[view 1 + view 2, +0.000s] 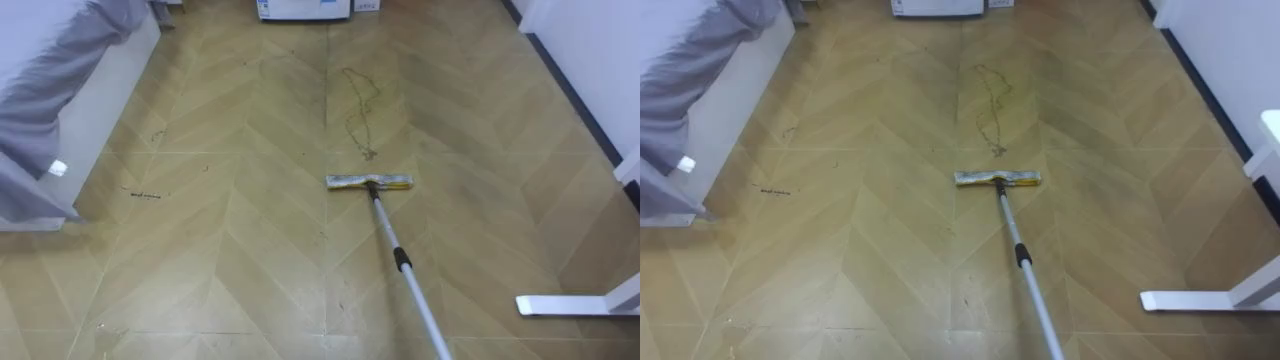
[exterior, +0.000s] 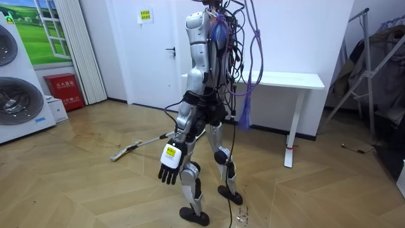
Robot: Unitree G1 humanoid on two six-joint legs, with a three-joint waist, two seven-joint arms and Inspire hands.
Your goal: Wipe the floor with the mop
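Counts: one mop [image 1: 369, 182], one bed [image 1: 100, 95], one white bench [image 2: 285, 80], two washing machines [image 2: 16, 101] stacked at the room view's left, and one red box [image 2: 63, 90] beside them.

- The mop lay with its flat mop head [image 1: 369, 182] down on the wooden floor [image 1: 250, 250], square across my line of sight and roughly centred ahead of the robot.
- Its handle [image 1: 400, 255] ran back toward me and to the right, leaving the eye views at the bottom edge. I could not tell what held its upper end.
- One thin scribbled trail [image 1: 357, 105] of dirt marked the floor just beyond the mop head. Its near end came close to the head without touching it.
- The bed, draped with one grey sheet [image 1: 40, 90], stood on my left, well apart from the mop.
- The bench's white foot showed low on my right.

Robot hand: in the room view the robot stood upright between the bench and the camera, facing the machines. The left robot hand [image 2: 168, 171] hung by the thigh with its fingers spread and relaxed. It was released, holding nothing and touching nothing.
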